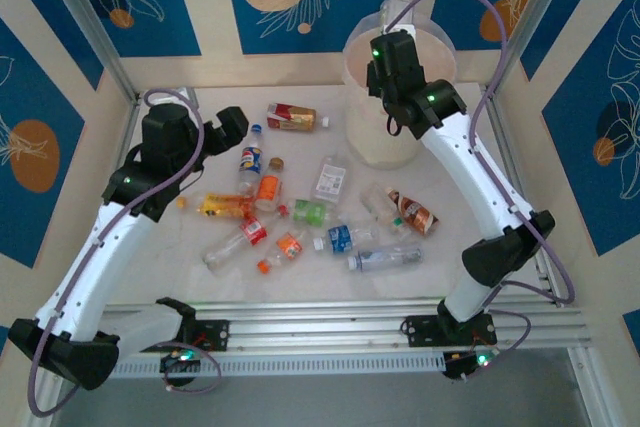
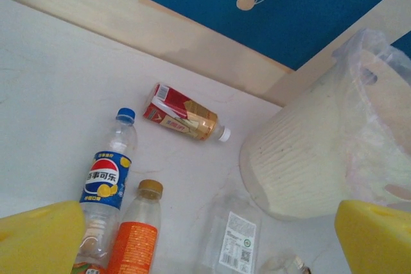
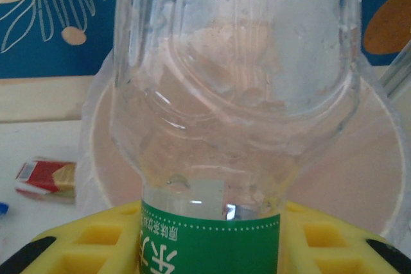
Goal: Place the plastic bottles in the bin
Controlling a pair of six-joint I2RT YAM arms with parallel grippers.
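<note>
One clear green-labelled bottle (image 3: pixel 234 94) is clamped between the right gripper's (image 3: pixel 210 245) yellow fingers, jutting past their tips over the bin's (image 3: pixel 379 171) open mouth. The left gripper (image 2: pixel 207 239) hangs with its fingers spread wide. Between them lie a blue-labelled bottle (image 2: pixel 108 181) and an orange-labelled bottle (image 2: pixel 136 239). A red-labelled bottle (image 2: pixel 183 115) lies farther ahead of the tips.

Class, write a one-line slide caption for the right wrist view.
Right tool holds a clear green-labelled bottle over the open bin; a red-labelled bottle lies on the table beside it.
</note>
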